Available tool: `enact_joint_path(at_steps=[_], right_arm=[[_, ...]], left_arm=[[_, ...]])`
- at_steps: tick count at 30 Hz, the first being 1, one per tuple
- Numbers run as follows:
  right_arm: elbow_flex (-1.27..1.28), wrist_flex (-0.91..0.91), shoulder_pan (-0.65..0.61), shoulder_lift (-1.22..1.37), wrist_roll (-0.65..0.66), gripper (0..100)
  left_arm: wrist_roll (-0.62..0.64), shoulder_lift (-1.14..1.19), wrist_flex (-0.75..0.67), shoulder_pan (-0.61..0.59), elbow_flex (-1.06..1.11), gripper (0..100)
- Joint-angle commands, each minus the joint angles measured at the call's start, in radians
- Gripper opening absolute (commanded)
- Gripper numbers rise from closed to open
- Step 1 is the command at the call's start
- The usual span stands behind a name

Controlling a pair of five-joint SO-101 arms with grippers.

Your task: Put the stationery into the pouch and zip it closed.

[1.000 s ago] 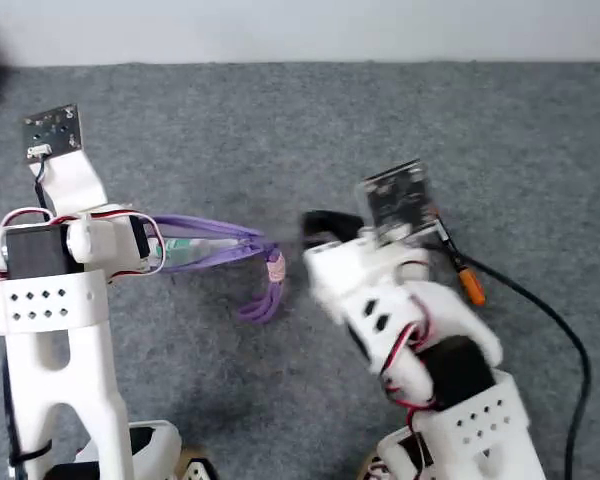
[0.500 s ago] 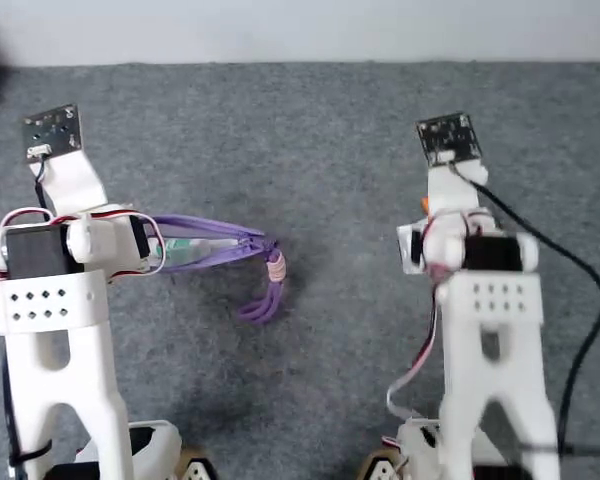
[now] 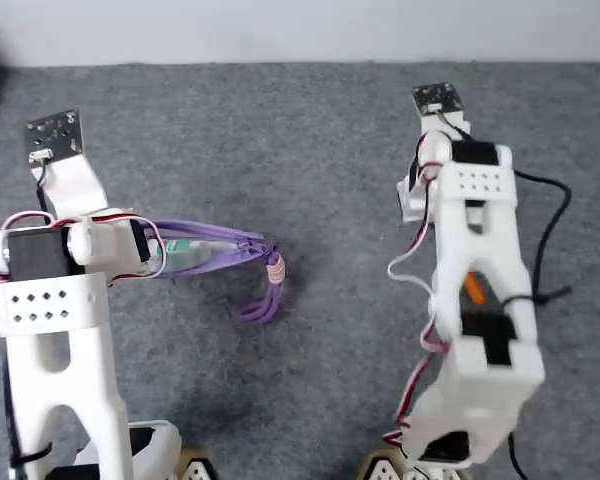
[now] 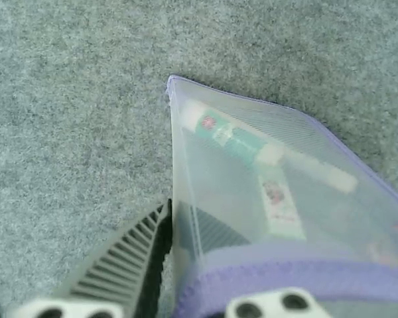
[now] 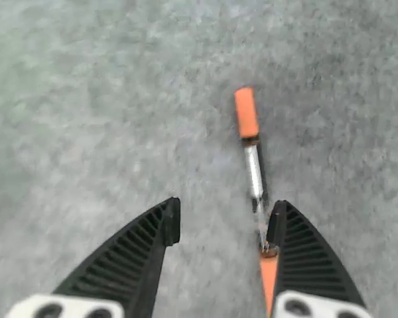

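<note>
A clear pouch (image 3: 215, 250) with a purple zip edge is held off the grey mat by my left gripper (image 4: 179, 252), which is shut on its rim. Inside the pouch (image 4: 252, 172) lie green-and-white sticks (image 4: 229, 136). A purple strap (image 3: 265, 298) with a pink bead hangs from its far end. The right arm (image 3: 475, 250) stretches out over an orange-capped pen (image 3: 472, 288) on the mat. My right gripper (image 5: 222, 222) hovers open above the mat, and the pen (image 5: 252, 156) lies just beside one finger (image 5: 288, 232).
Grey carpet-like mat (image 3: 310, 150) covers the table up to a pale wall at the back. A black cable (image 3: 555, 235) trails from the right arm. Open mat lies between the two arms.
The right arm swung away from the pouch's strap to the right, then stretched forward over the pen. The left arm and pouch stayed where they were.
</note>
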Motion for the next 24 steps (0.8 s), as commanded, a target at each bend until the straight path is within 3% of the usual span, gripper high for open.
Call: enact_joint_path(at_steps=[1,14,20,24], right_arm=[[-0.198,0.013,0.042,0.142,0.014,21.0],[-0.465,0.044,0.062,0.487,0.086,20.1],[-0.493,0.097,0.064,0.489,0.086,0.4],[-0.525,0.183,0.064,0.489,0.086,2.4]], left_arm=[[0.005,-0.002,-0.002,0.003,-0.002,1],[0.005,0.003,-0.005,0.003,-0.002,1],[0.005,0.003,-0.005,0.003,-0.002,1],[0.005,0.003,-0.006,0.003,-0.002,1]])
